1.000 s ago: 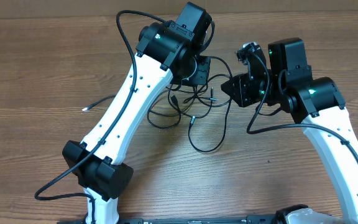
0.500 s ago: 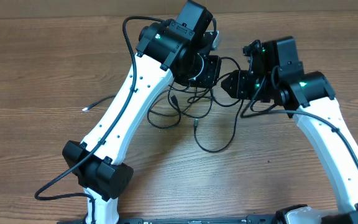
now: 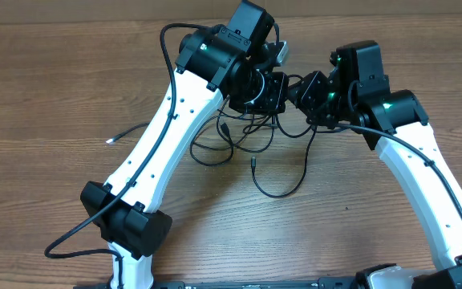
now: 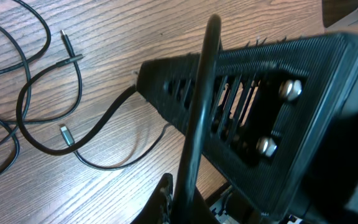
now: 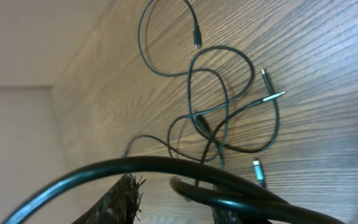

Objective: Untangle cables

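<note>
Just below the left tool [image 3: 273, 95], cables [image 3: 281, 195] sprawl loose

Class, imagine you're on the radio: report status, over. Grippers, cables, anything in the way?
Left gripper shut on a cable strand. Right gripper beside it, grip unclear. Cables tangled, loops trailing on table. Left arm hides part overhead.

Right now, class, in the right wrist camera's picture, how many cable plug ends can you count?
4 plug ends: one at the top, two close together on the right, one near the bottom. Others may be hidden in the tangle.
</note>
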Controlling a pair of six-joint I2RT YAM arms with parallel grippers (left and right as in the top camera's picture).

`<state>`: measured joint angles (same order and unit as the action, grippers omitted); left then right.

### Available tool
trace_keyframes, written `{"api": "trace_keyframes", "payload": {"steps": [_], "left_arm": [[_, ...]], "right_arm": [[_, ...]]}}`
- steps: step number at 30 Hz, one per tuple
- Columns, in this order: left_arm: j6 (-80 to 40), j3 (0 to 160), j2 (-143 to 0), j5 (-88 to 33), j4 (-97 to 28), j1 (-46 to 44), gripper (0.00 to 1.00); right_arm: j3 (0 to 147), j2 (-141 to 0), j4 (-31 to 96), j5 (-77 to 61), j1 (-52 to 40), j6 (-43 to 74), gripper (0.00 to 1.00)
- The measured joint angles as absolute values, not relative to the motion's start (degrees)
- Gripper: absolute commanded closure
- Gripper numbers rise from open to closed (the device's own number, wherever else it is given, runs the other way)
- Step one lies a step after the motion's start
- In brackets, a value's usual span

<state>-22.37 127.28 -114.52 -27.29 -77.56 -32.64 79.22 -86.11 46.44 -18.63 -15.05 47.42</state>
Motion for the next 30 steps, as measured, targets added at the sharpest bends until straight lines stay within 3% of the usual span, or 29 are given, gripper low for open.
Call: {"api": "trace_keyframes", "payload": {"steps": [14,18,21,24,30], "left_arm": [[-22.7,127.3,-112.4,-26.7,-73.7,-32.6,0.96],[-23.7,127.3,-110.7,-26.8,-75.2,-32.6,0.96],[-23.9,127.3,-110.6,-26.8,-75.5,-32.6,0.96],[-24.1,127.3,-110.6,-26.8,-75.5,-32.6,0.96],[-24.0,127.3,-110.6,-25.3,-76.4,-32.6,0.96]], "right_arm": [[79.2,-86.1,42.0,-11.5,-15.0,56.6,0.64],[79.2,-86.1,38.4,-11.1,-15.1,56.9,0.81],[79.2,-86.1,36.8,-11.1,-15.1,57.1,0.85],[79.2,-86.1,36.0,-10.9,-15.1,56.9,0.96],[79.2,-86.1,35.6,-10.7,-15.1,56.3,0.96]]}}
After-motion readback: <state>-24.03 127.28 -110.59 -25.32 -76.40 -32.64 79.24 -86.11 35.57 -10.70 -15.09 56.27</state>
